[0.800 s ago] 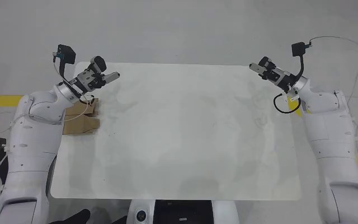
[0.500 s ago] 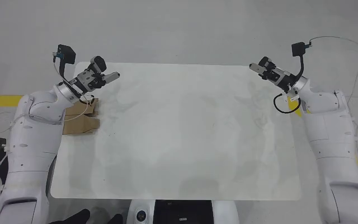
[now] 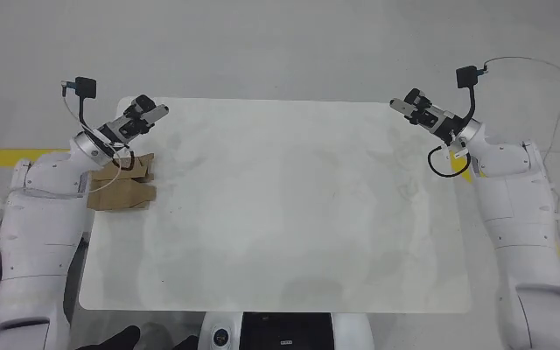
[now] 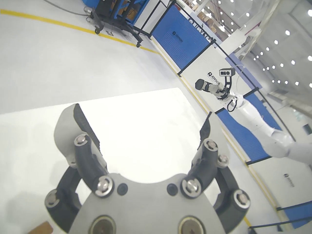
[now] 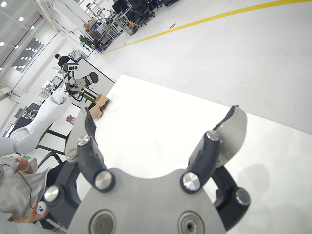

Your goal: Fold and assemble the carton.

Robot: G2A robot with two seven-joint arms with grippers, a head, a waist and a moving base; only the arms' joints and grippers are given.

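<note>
1 carton (image 3: 122, 194) at the table's (image 3: 289, 219) left edge; 2 sets of jaws, both wide.

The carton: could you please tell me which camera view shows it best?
The top view: the carton lies at the table's edge, partly under the left arm, its outline mostly visible. The right wrist view shows it small, across the table. The left wrist view has a brown corner at its edge, possibly the carton.

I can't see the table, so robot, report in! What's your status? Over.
Left gripper open, empty, at table far-left corner. Right gripper open, empty, far-right corner. Carton lying at left edge, not gripped. Left arm overhangs part of it.
</note>
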